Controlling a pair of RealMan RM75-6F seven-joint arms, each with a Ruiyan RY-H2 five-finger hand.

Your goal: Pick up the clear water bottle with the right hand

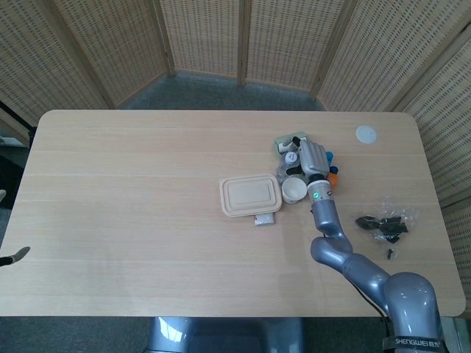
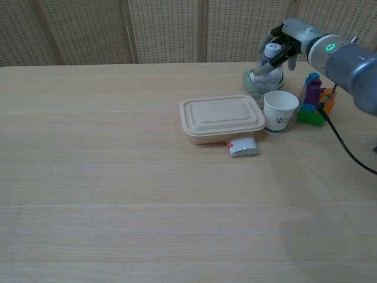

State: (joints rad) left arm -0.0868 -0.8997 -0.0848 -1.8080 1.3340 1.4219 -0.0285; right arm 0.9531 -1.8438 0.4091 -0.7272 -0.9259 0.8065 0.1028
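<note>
The clear water bottle (image 2: 270,75) stands upright at the back right of the table, just behind a white paper cup (image 2: 279,111). My right hand (image 2: 284,40) wraps round its upper part, fingers curled over the cap and the thumb lying down across the front. In the head view the right hand (image 1: 310,157) covers only the right side of the bottle (image 1: 290,157). The bottle's base still looks to be on the table. A thin grey tip (image 1: 16,257) at the left edge may be my left hand; only its fingertips show.
Beside the bottle lie a pale green holder (image 2: 252,82) and stacked toy blocks (image 2: 315,100). A beige lidded food box (image 2: 222,118) and a small white packet (image 2: 242,146) sit left of the cup. A black crumpled bag (image 1: 383,224) and a white disc (image 1: 366,134) lie further right.
</note>
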